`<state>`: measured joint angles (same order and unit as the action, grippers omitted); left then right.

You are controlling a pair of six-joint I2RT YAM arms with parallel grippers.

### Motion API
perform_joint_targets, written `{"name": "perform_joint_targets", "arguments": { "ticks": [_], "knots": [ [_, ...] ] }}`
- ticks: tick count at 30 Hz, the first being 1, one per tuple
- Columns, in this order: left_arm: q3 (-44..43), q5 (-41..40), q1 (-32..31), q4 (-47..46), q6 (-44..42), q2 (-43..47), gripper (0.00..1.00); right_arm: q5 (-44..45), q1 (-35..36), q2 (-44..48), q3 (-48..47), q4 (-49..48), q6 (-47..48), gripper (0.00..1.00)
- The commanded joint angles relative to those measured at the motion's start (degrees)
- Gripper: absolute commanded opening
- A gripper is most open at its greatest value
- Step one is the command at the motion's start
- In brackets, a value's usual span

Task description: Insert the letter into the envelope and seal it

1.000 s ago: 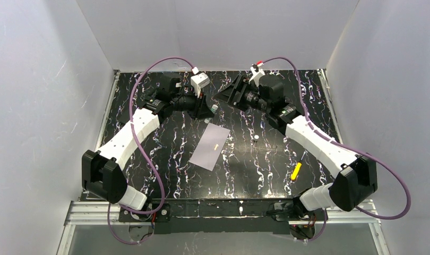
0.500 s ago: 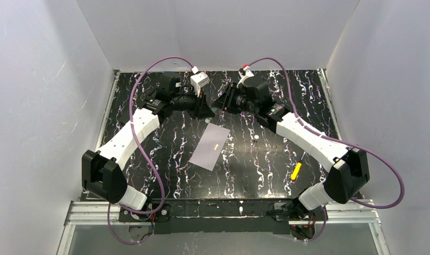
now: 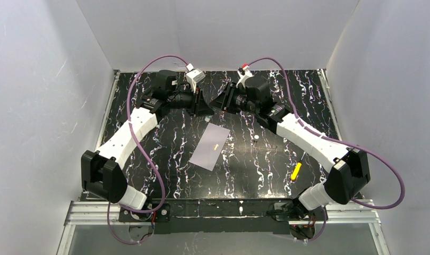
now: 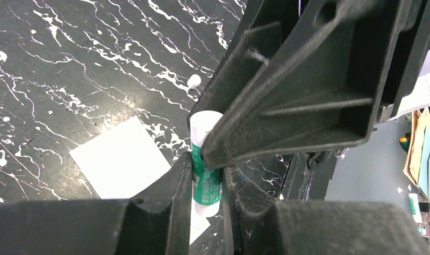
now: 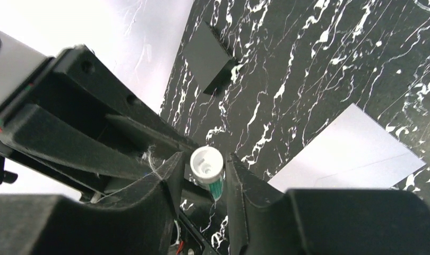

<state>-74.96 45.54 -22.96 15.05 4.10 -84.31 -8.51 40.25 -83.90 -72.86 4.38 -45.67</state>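
The left gripper is clamped on a green-and-white glue stick, gripping its green body and holding it above the far part of the desk. The right gripper faces it, its fingers close on either side of the stick's white end (whether they actually pinch it, I cannot tell). Nearer than both grippers, the envelope lies flat and slanted in the middle of the desk, touching neither. A small white bit lies on the desk to its right. A yellow thing lies farther right, toward the near edge.
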Motion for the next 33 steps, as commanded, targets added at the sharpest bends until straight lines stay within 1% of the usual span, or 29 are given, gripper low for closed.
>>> {"name": "perform_joint_targets", "arguments": {
  "ticks": [1, 3, 4, 7, 9, 10, 12, 14, 15, 17, 20, 22, 24, 30, 32, 33],
  "knots": [
    [-0.6, 1.4, 0.5, -2.7, 1.4, 2.7, 0.0, -1.8, 0.4, 2.3, 0.9, -3.0, -1.0, 0.43],
    [-0.5, 1.0, 0.5, -3.0, 1.7, 2.6, 0.0, -1.8, 0.4, 1.9, 0.5, -2.7, -1.3, 0.42],
    [-0.5, 1.0, 0.5, -3.0, 1.7, 2.5, 0.0, -1.8, 0.4, 1.9, 0.6, -2.7, -1.5, 0.39],
    [-0.5, 0.9, 0.5, -2.9, 1.7, 2.5, 0.0, -1.4, 0.4, 2.5, 1.3, -3.7, -2.2, 0.21],
    [-0.5, 1.2, 0.6, -2.5, 1.6, 2.6, 0.0, -1.2, 0.2, 3.1, 1.9, -5.2, -1.9, 0.17],
    [-0.3, 1.7, 0.7, -2.4, 1.5, 2.7, 0.0, -1.3, 0.0, 3.5, 2.6, -6.4, -1.7, 0.18],
    [-0.3, 3.4, 0.9, -1.4, 1.5, 2.8, 0.0, -2.3, -0.5, 4.3, 4.0, -9.9, -0.9, 0.22],
    [-0.4, 6.1, 1.1, -0.2, 1.6, 2.7, 0.0, -4.1, -1.3, 4.9, 5.4, -12.7, 0.2, 0.32],
    [-0.2, 6.1, 1.1, 0.3, 1.6, 2.9, 0.0, -4.6, -1.7, 5.1, 5.7, -13.2, 0.3, 0.37],
    [0.6, 5.4, 1.1, 0.3, 1.6, 3.5, 0.0, -4.7, -2.1, 5.2, 5.8, -13.0, 0.2, 0.43],
    [1.5, 4.3, 1.0, 0.0, 1.6, 4.0, 0.0, -5.1, -2.1, 3.9, 4.0, -10.5, -0.1, 0.47],
    [1.4, 3.8, 1.1, -0.2, 1.6, 3.6, 0.0, -5.1, -2.1, 2.7, 2.3, -7.2, -0.1, 0.48],
    [1.4, 2.7, 1.0, -0.4, 1.9, 3.5, 0.0, -6.1, -2.1, 1.8, 1.7, -5.8, -0.3, 0.48],
    [1.1, 1.2, 1.0, -0.9, 2.2, 2.9, 0.0, -7.7, -2.1, 1.8, 2.6, -7.1, -1.9, 0.51],
    [1.2, 1.5, 1.1, -1.2, 2.4, 2.9, 0.0, -7.4, -2.1, 1.7, 2.7, -7.4, -2.3, 0.48],
    [1.4, 1.5, 1.1, -1.4, 2.5, 3.0, 0.0, -7.2, -2.1, 1.7, 2.8, -7.6, -2.4, 0.45]
  ]
}}
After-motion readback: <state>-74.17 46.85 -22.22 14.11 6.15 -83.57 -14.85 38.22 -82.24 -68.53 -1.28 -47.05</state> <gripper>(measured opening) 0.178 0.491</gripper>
